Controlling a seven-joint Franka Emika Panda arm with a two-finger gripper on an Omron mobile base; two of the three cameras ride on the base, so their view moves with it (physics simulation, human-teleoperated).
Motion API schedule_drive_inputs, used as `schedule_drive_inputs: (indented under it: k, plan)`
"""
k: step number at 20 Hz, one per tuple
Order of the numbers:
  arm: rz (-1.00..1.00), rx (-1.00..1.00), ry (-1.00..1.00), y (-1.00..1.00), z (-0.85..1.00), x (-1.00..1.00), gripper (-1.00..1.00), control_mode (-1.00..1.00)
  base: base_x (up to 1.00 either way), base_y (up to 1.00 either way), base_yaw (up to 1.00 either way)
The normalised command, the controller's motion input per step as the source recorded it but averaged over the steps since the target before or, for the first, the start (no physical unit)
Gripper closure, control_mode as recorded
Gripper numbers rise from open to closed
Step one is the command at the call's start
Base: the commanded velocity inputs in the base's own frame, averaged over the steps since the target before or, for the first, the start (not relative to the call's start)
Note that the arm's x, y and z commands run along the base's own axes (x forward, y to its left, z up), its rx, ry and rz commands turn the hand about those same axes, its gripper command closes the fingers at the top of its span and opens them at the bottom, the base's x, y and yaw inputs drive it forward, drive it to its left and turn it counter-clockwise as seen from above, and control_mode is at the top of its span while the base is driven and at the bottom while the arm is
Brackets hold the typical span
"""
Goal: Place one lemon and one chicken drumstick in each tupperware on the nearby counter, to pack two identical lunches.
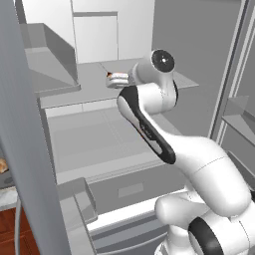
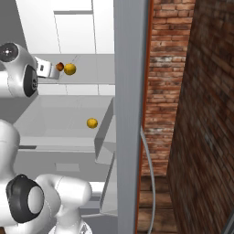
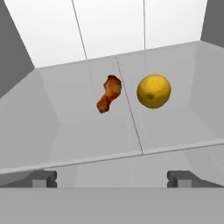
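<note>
In the hand view a brown chicken drumstick [image 3: 109,94] lies on a grey fridge shelf [image 3: 78,131], with a yellow lemon [image 3: 154,91] just to its right. My gripper [image 3: 112,179] is open and empty, short of both and level with the shelf's front edge. The right base view has the gripper [image 2: 53,69] at the upper shelf, close to the drumstick [image 2: 60,66] and lemon [image 2: 69,69]. A second lemon [image 2: 92,123] rests on the shelf below. In the left base view the gripper [image 1: 117,79] reaches onto the upper shelf. The tupperware is out of view.
The open fridge door [image 2: 130,114] stands as a tall grey panel on the right, with a brick wall [image 2: 192,114] behind it. In the left base view another grey panel [image 1: 25,149] stands on the left, with a strip of counter [image 1: 6,198] over reddish wood behind it.
</note>
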Motion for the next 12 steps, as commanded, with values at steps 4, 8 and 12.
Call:
schedule_drive_inputs:
  k: [4,8,12]
  plan:
    - [-0.05,-0.01,0.00,0.30,-0.12,0.54,-1.00,-1.00,0.00,0.00,0.00]
    - [-0.11,0.00,0.03,0.23,-0.07,0.53,-1.00,-1.00,0.00,0.00,0.00]
    - [-0.13,0.00,0.07,0.18,-0.04,0.51,-1.00,-1.00,0.00,0.00,0.00]
